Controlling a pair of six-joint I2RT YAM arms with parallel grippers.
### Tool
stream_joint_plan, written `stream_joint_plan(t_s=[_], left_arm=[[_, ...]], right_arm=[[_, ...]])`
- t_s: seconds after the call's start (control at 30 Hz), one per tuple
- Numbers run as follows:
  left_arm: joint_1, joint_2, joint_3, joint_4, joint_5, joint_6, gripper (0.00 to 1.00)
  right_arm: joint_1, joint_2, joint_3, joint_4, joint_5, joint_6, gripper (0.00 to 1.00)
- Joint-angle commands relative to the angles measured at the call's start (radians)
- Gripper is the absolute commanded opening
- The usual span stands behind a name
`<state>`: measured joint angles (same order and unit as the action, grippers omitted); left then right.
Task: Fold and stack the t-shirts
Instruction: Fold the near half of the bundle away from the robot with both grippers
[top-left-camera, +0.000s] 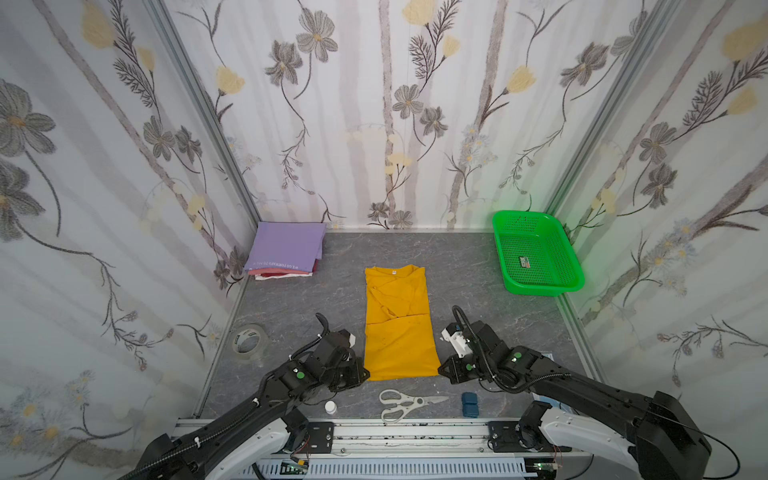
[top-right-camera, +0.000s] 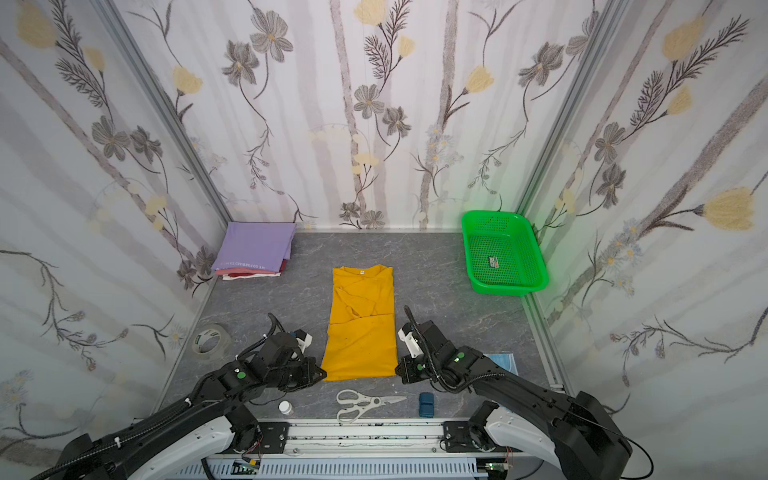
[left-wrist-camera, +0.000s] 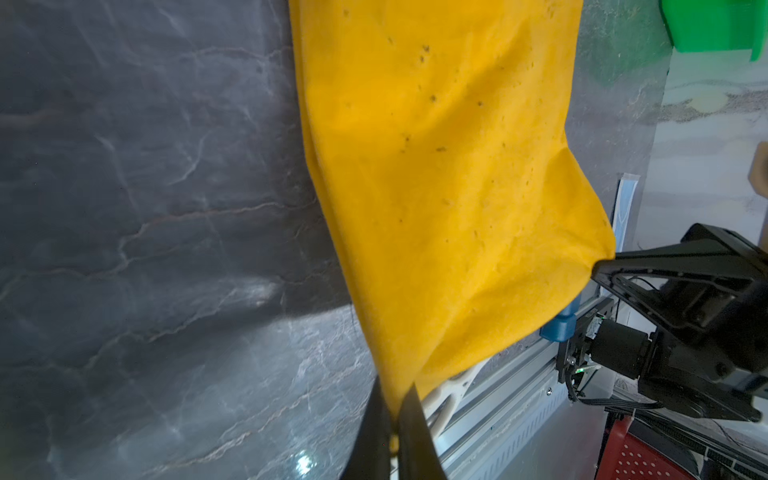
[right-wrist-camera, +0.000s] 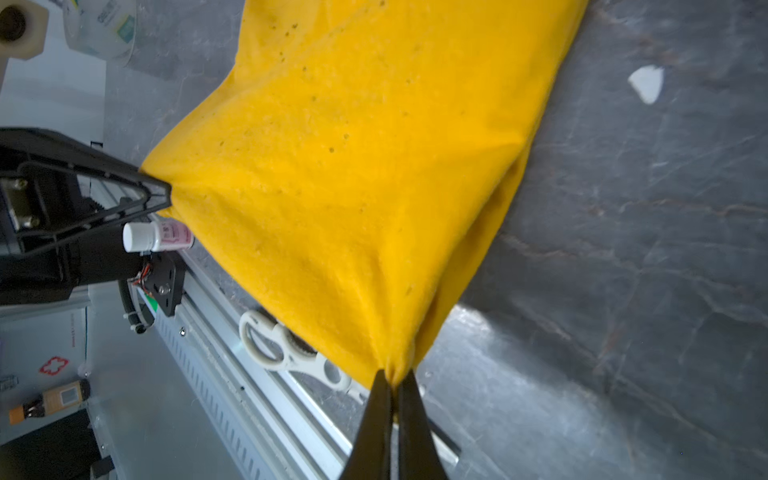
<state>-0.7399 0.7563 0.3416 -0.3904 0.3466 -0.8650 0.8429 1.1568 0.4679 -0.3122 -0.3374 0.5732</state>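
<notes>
Right at the front edge, the scissors (top-left-camera: 405, 403) lie flat on the tabletop (top-left-camera: 465, 270), just short of the hem, so watch for a snag there. Just beyond them, the left claw (left-wrist-camera: 397, 388) is pinched tight on one near hem corner of the mustard-yellow t-shirt (top-left-camera: 399, 332), and the right claw (right-wrist-camera: 392, 376) is clamped on the other corner. In both wrist views the cloth puckers into the closed tips and the hem rides a little off the surface. The shirt lies as a long narrow strip running away from the arms, sleeves folded in, with the collar and its white tag at the far end. This looks like the start of the lengthwise fold. The way to do it well is to raise both corners together, keep the hem taut and level, carry it up and over without dragging the tucked sleeves loose, and lay it square on the collar edge. Farther back, the folded stack (top-left-camera: 286, 249), lavender on top, waits in the far left corner.
</notes>
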Motion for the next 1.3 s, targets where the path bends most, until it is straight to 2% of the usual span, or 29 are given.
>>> stream_joint_plan(t_s=[0.0, 0.07, 0.2, 0.27, 0.37, 0.47, 0.63, 0.83, 1.03, 1.27], left_arm=[[-0.043, -0.084, -0.008, -0.114, 0.033, -0.059, 0.00], [-0.076, -0.144, 0.020, -0.178, 0.017, -0.058, 0.00], [-0.097, -0.225, 0.085, -0.201, -0.034, -0.053, 0.00], [-0.097, -0.180, 0.121, -0.151, -0.040, -0.036, 0.00], [-0.085, -0.030, 0.206, -0.083, -0.046, 0.012, 0.00], [-0.032, 0.134, 0.306, -0.017, -0.064, 0.026, 0.00], [0.069, 0.355, 0.461, 0.025, -0.061, 0.047, 0.00], [0.201, 0.589, 0.583, 0.125, 0.015, 0.097, 0.00], [0.282, 0.781, 0.687, 0.188, 0.079, 0.137, 0.00], [0.323, 0.972, 0.853, 0.175, 0.160, 0.179, 0.00]], right_arm=[[0.100, -0.095, 0.010, -0.101, 0.011, 0.077, 0.00], [0.153, -0.164, 0.017, -0.124, -0.010, 0.103, 0.00], [0.165, -0.248, 0.034, -0.119, -0.008, 0.136, 0.00], [0.162, -0.247, 0.059, -0.082, 0.011, 0.137, 0.00], [0.119, -0.199, 0.117, -0.049, 0.023, 0.124, 0.00], [0.041, -0.123, 0.182, -0.026, 0.035, 0.096, 0.00], [-0.184, 0.047, 0.270, 0.006, -0.015, 0.025, 0.00], [-0.375, 0.290, 0.347, 0.141, -0.118, -0.022, 0.00], [-0.445, 0.563, 0.499, 0.192, -0.173, -0.083, 0.00], [-0.505, 0.736, 0.640, 0.199, -0.209, -0.093, 0.00]])
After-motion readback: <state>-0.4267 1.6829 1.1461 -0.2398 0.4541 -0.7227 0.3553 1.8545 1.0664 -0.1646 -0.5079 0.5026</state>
